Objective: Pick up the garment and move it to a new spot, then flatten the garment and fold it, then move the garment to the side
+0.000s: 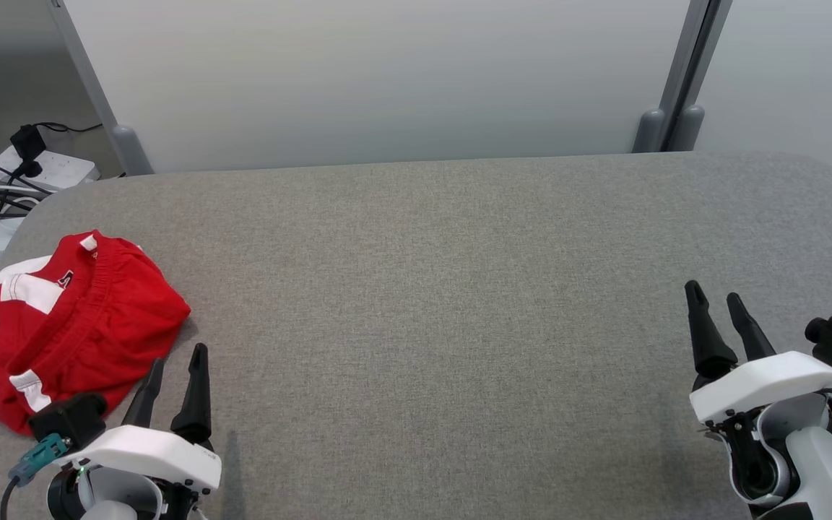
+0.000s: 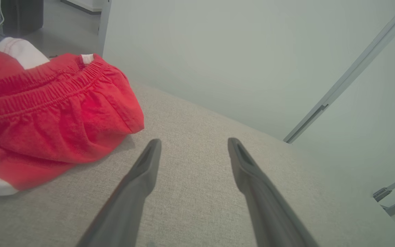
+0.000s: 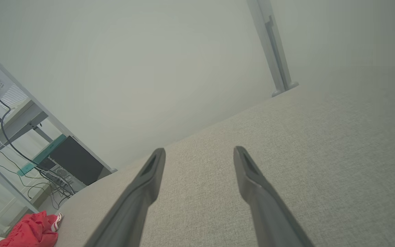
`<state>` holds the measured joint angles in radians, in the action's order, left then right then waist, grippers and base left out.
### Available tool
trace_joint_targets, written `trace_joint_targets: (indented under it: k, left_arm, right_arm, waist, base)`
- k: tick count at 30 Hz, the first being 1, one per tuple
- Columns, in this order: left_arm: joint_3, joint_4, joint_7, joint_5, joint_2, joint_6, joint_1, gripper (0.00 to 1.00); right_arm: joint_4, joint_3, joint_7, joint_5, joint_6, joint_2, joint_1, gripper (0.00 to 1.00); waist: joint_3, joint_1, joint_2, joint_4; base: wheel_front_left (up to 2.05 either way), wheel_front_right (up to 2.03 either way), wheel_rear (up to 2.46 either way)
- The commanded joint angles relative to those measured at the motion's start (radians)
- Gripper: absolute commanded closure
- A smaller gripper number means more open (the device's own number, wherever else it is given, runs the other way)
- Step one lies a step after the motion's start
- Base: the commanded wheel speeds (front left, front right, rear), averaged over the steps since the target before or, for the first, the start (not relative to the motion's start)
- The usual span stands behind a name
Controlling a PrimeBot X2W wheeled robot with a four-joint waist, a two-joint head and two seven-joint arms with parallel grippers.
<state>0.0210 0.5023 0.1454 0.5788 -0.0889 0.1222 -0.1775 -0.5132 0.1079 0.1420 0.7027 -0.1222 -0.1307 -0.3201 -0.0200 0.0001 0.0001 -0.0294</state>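
Observation:
The garment (image 1: 69,325) is a pair of red shorts with white stripes and an elastic waistband, lying bunched at the left edge of the grey fabric table (image 1: 430,289). It fills the left part of the left wrist view as red cloth (image 2: 53,116) and shows small in the right wrist view's lower left corner (image 3: 29,231). My left gripper (image 1: 179,357) stands open just right of the shorts' near corner, apart from the cloth, nothing between its fingers (image 2: 192,142). My right gripper (image 1: 716,292) is open over bare table at the far right (image 3: 199,151).
A white partition wall (image 1: 387,79) with grey posts runs along the table's far edge. A power strip with black cables (image 1: 33,162) lies on the floor beyond the left corner. A desk with a computer tower (image 3: 74,159) stands past the table's left end.

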Motion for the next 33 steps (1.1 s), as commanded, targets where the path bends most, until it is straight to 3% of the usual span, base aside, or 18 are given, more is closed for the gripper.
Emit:
trace_joint_targets:
  k: [1,16,33]
  left_arm:
    - [0.024,-0.016,0.016,-0.041,-0.029,0.006,-0.069,0.00]
    - [0.032,0.011,0.057,-0.214,-0.041,0.007,-0.092,0.00]
    - [0.106,0.043,0.107,-0.432,-0.026,0.007,-0.112,0.00]
  right_arm:
    - [0.012,0.022,0.020,-0.037,-0.006,-0.016,-0.051,0.00]
    - [-0.025,0.047,0.061,-0.190,-0.007,-0.035,-0.097,0.00]
    - [-0.087,0.057,0.111,-0.382,-0.008,-0.043,-0.141,0.00]
  waist:
    - [-0.001,0.0000,-0.0001,0.000]
    - [-0.007,0.0000,-0.0001,-0.008]
    - [-0.015,0.0000,-0.0001,-0.014]
  base:
    - [0.00,0.00,0.00]
    - [0.00,0.00,0.00]
    - [0.00,0.00,0.00]
